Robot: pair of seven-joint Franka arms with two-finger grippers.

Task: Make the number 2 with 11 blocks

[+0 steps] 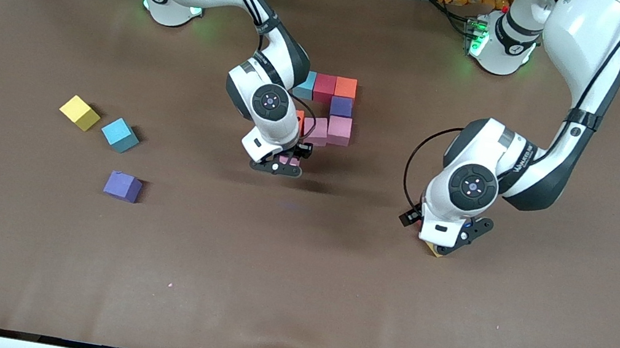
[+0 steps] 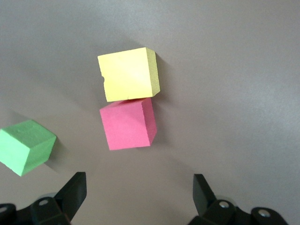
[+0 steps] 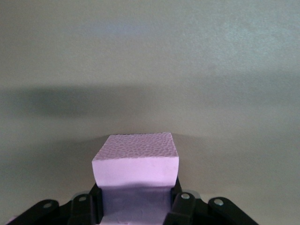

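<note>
My right gripper (image 1: 281,164) is shut on a pale pink block (image 1: 288,160), held low over the table beside the laid blocks. In the right wrist view the gripper (image 3: 135,202) clamps that block (image 3: 136,161). The laid blocks are a teal (image 1: 305,85), a red (image 1: 324,88), an orange (image 1: 346,88), a purple (image 1: 341,106), two pink (image 1: 339,129) (image 1: 315,130) and a part-hidden orange (image 1: 299,116). My left gripper (image 1: 448,241) is open over a yellow block (image 2: 129,74) and a pink-red block (image 2: 127,124) that touch each other. It shows open and empty in the left wrist view (image 2: 139,193).
A green cube (image 2: 26,145) lies beside the pink-red block. Loose yellow (image 1: 79,112), blue (image 1: 119,135) and purple (image 1: 122,186) blocks lie toward the right arm's end. A yellow sliver (image 1: 432,248) shows under the left gripper.
</note>
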